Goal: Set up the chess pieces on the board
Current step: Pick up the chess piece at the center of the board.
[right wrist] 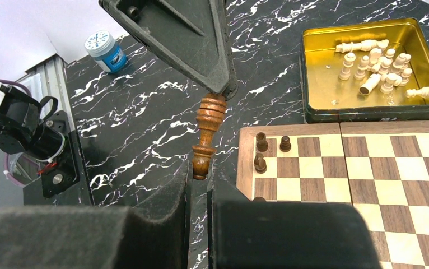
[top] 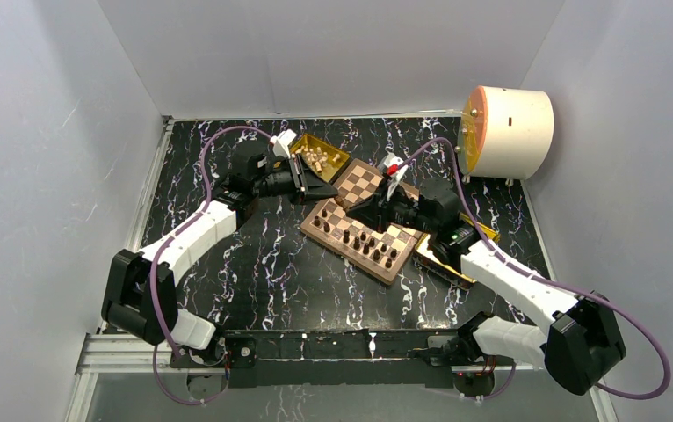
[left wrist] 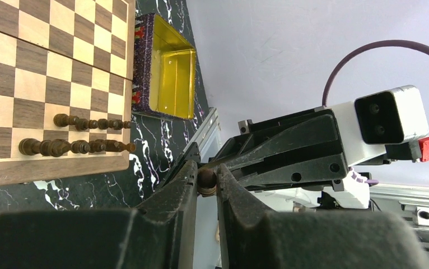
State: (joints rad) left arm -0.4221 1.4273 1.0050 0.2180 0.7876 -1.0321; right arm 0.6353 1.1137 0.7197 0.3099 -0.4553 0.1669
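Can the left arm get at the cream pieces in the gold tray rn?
Probably not yet. The tray lies open beside the left arm, with nothing over the cream pieces, but its jaws are shut on a dark piece that the right arm also grips in its jaws.

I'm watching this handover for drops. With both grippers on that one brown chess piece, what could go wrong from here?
1. The left gripper pinches only the foot of the brown piece, the right gripper only its top; if either arm pulls before the other lets go, it may twist out and fall.
2. It hangs beside a corner of the board, so a drop could topple the dark pieces there.
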